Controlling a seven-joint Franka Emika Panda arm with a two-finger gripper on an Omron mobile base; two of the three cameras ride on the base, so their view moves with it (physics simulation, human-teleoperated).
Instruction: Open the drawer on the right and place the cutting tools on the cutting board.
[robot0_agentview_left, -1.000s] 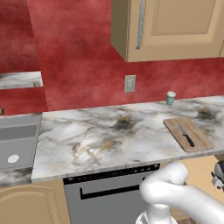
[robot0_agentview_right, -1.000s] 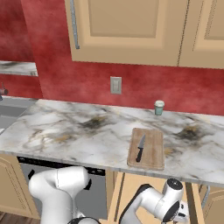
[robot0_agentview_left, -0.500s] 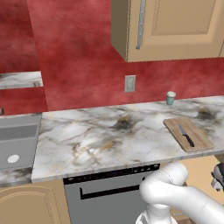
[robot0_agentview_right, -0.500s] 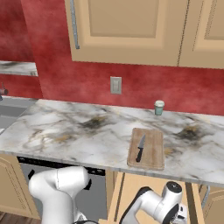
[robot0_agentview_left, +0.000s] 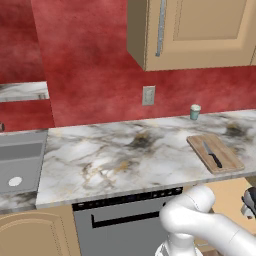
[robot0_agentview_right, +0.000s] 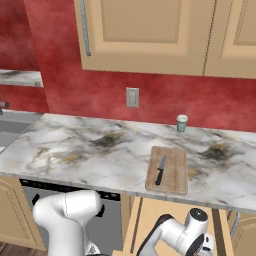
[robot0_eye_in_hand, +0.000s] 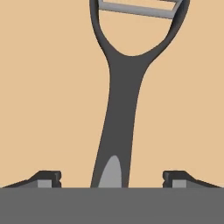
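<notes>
The drawer (robot0_agentview_right: 145, 220) stands pulled out under the counter, its tan floor showing in the hand view. On that floor lies a dark-handled peeler (robot0_eye_in_hand: 124, 100) with a straight metal blade across its forked top. My gripper (robot0_eye_in_hand: 112, 177) is open and straddles the handle's end, with a fingertip (robot0_eye_in_hand: 48, 177) on each side and a gap between each fingertip and the handle. The hand (robot0_agentview_right: 200, 240) reaches down into the drawer (robot0_agentview_left: 225, 192). The black-handled knife (robot0_agentview_left: 212, 154) (robot0_agentview_right: 160, 170) lies on the cutting board (robot0_agentview_left: 227, 157) (robot0_agentview_right: 175, 172) on the counter.
A small green cup (robot0_agentview_left: 195, 111) (robot0_agentview_right: 181, 122) stands by the red wall behind the board. The dark dishwasher front (robot0_agentview_left: 125, 220) is left of the drawer. A sink (robot0_agentview_left: 20, 160) lies at the far left. Wall cabinets hang above.
The hand has sunk slightly lower into the drawer. The knife, board and cup have not moved.
</notes>
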